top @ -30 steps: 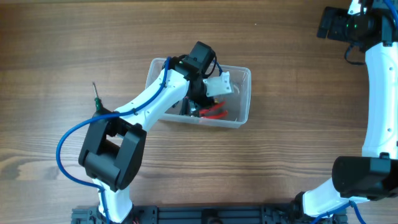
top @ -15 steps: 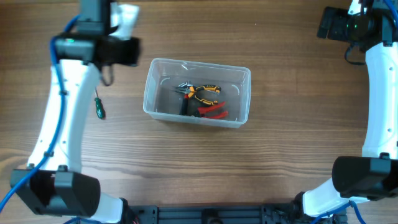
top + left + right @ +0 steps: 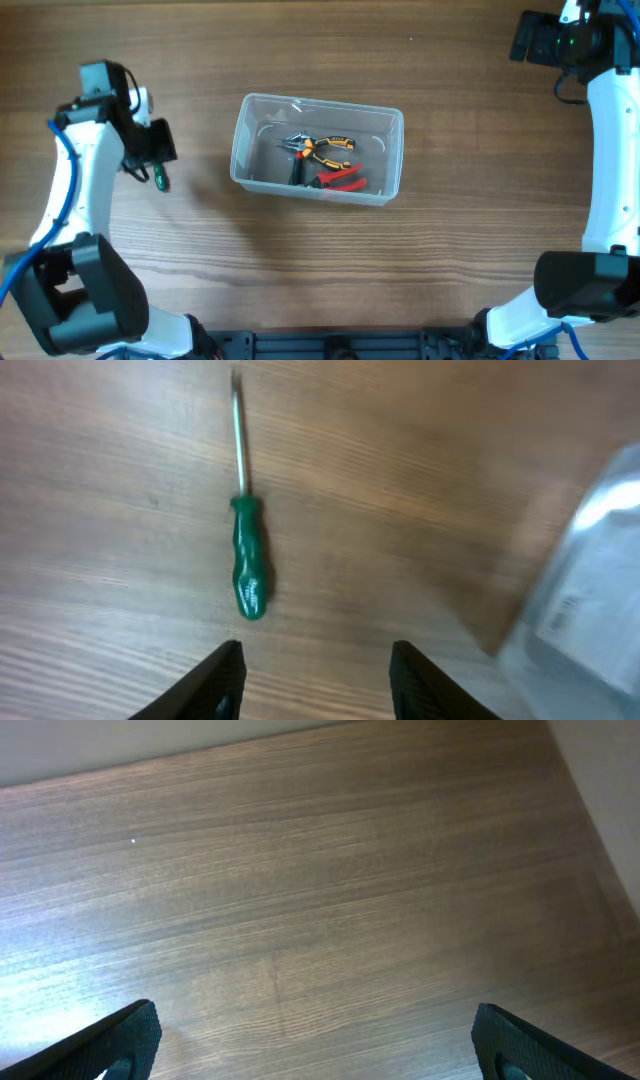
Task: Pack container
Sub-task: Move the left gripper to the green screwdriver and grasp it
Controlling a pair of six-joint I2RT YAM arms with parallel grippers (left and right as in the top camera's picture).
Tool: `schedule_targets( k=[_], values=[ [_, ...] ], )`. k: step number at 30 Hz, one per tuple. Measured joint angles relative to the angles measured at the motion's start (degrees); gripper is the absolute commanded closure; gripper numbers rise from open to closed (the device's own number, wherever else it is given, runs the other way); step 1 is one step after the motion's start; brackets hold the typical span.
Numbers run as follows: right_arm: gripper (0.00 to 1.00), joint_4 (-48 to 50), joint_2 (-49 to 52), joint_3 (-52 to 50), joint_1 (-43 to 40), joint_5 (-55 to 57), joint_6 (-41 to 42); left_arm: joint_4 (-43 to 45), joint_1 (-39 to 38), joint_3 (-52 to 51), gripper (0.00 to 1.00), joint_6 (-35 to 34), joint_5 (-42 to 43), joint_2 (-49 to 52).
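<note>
The clear plastic container stands at the table's middle. It holds yellow-handled pliers and a red-handled tool. A green-handled screwdriver lies on the table left of the container; it also shows in the left wrist view, with the container's blurred edge at the right. My left gripper is open and empty, above the table just short of the screwdriver's handle. My right gripper is open and empty at the far right back, over bare wood.
The right arm runs along the table's right side. The left arm stands at the left. A pale wall edge shows in the right wrist view.
My left arm left the container, swung out to the far left back, then came down over the green screwdriver. The pliers stay in the container. The right arm has not moved.
</note>
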Motion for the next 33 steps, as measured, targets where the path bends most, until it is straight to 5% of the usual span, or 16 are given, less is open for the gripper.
schedule_targets(
  k=[12, 29, 31, 33],
  values=[
    [0.0, 0.0, 0.0, 0.0, 0.0, -0.02, 0.0, 2.58, 7.96, -3.85, 0.55, -4.42, -0.98, 0.98],
    [0.0, -0.02, 0.0, 0.0, 0.0, 0.0, 0.0, 10.51, 8.09, -3.93, 0.55, -4.85, 3.32, 14.51],
    [0.0, 0.0, 0.0, 0.0, 0.0, 0.0, 0.0, 10.91, 8.09, -3.93, 0.58, -4.85, 4.0, 14.64],
    [0.0, 0.0, 0.0, 0.0, 0.0, 0.0, 0.0, 11.23, 8.09, -3.93, 0.73, -4.83, 4.26, 14.64]
  ],
)
